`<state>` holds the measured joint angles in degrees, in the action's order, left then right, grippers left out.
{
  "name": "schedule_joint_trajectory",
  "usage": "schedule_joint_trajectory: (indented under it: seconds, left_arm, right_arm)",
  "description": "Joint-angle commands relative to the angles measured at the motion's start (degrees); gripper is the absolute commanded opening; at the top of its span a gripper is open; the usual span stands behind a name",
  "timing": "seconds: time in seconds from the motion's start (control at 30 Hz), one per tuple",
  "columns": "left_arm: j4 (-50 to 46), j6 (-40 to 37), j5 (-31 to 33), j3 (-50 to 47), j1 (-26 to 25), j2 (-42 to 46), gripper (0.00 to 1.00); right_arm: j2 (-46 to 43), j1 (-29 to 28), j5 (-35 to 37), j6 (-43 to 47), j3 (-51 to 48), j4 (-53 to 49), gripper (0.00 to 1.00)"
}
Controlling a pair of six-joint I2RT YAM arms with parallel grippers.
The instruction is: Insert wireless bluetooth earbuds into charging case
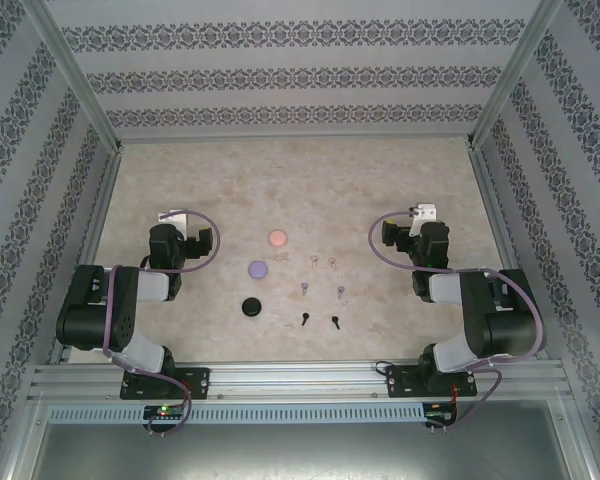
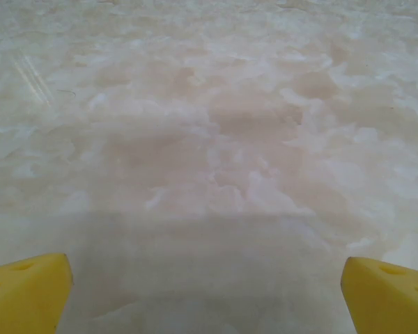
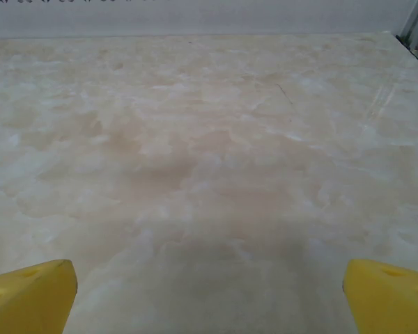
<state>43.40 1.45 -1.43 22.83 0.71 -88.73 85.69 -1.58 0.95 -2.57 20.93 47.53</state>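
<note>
Overhead, we see the six earbuds (image 1: 304,288) lying loose in three pairs mid-tabletop (image 1: 400,170), just right of the pink case (image 1: 277,238), lilac case (image 1: 258,268) and black case (image 1: 250,307), with the left hand (image 1: 175,217) and right hand (image 1: 421,212) well apart to either side. From the left wrist, we see the yellow left fingertips (image 2: 28,292) spread wide above the marbled surface, gripping nothing. From the right wrist, the yellow right fingertips (image 3: 28,296) likewise stand wide apart and hold nothing.
</note>
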Motion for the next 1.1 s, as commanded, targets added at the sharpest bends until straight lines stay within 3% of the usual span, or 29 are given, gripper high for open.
schedule_joint_trajectory:
  seconds: [0.0, 0.97, 1.07]
  left_arm:
    - [3.76, -1.08, 0.43, 1.07, -0.49, -0.77, 0.99]
    - [3.81, -1.10, 0.20, 1.17, -0.53, -0.73, 1.00]
    - [-4.64, -0.21, 2.34, 4.34, -0.49, 2.56, 1.00]
  right_arm:
    - [0.64, 0.63, 1.02, 1.19, 1.31, 3.10, 0.98]
    - [0.66, 2.46, -3.26, 0.20, 1.18, 3.42, 0.98]
    - [-2.83, 2.04, 1.49, -0.82, 0.54, 1.79, 0.98]
